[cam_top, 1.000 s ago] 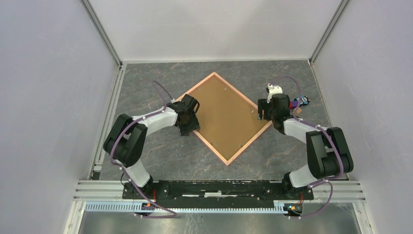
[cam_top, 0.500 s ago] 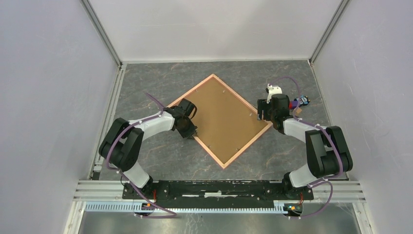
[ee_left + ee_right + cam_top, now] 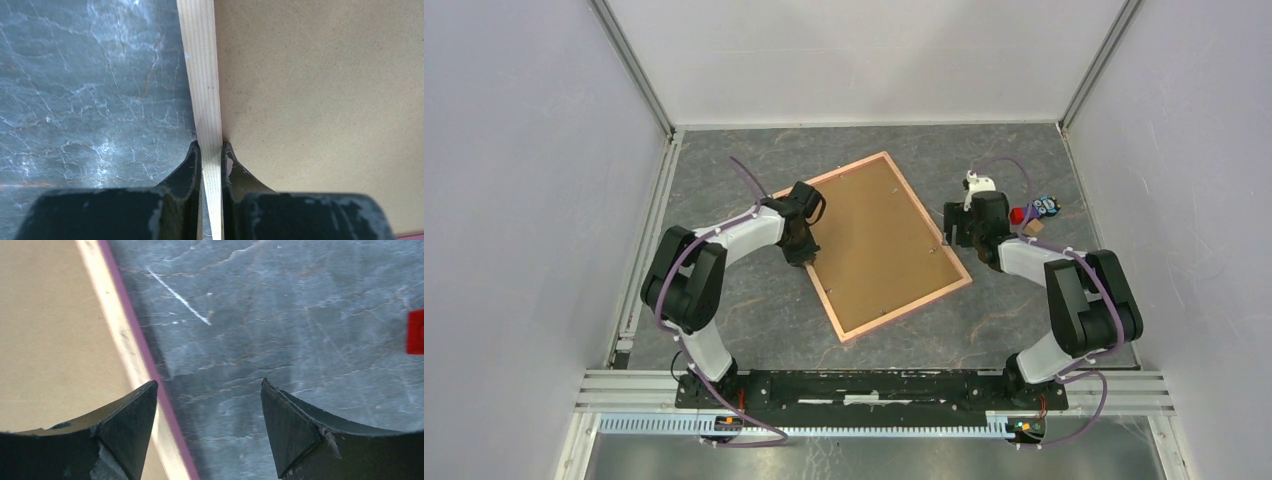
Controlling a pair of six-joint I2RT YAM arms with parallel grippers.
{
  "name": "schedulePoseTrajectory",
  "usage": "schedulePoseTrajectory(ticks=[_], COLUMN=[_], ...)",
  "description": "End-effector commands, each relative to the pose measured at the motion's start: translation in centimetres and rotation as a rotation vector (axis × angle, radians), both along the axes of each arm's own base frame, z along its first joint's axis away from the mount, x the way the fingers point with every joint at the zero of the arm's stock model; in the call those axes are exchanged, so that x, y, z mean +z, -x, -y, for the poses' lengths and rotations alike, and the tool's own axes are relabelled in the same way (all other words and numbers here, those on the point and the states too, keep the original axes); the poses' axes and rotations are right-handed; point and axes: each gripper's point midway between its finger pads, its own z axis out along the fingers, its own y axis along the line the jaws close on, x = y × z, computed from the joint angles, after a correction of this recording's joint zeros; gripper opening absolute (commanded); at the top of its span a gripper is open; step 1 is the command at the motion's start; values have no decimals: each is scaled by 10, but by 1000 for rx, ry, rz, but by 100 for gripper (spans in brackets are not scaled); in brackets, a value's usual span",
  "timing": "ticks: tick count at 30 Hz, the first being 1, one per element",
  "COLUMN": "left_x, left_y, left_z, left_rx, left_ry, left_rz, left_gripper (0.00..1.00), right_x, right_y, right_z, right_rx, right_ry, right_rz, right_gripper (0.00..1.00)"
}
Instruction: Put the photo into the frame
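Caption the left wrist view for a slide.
Left gripper clamps the pale wooden edge of the pink picture frame, backing up.

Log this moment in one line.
left gripper: shut on frame rim | right gripper: open over frame edge | frame: brown back up

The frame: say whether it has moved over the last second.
Yes. The frame has turned clockwise on the table; its nearest corner swung left along the base rail.

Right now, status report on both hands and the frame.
Left hand shut on the frame, at its rim. Right hand open at the opposite edge, empty. Frame back up, photo not in view. Nothing on top.
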Motion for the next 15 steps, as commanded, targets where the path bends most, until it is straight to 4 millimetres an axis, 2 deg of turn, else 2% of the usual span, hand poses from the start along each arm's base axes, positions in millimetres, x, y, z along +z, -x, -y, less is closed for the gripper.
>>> schedulePoseTrajectory(ticks=[1, 7, 12, 15], left_x=[-15, -22, -26, -29], left_y=[-4, -13, -13, -11], left_z=[-35, -43, -56, -49], left_rx=[-67, 68, 145, 154], left_ry=[-145, -12, 13, 77], left_rz=[-53, -83, -69, -72], left_gripper=[2, 2, 2, 2], right_x=[22, 16, 9, 10], right_y=[-9, -8, -10, -10], right_z=[-27, -41, -50, -60], right_rx=[-19, -51, -45, -27], right_ry=[-3, 35, 46, 49], right_rz=[28, -16, -58, -54], right_gripper=[81, 81, 78, 78])
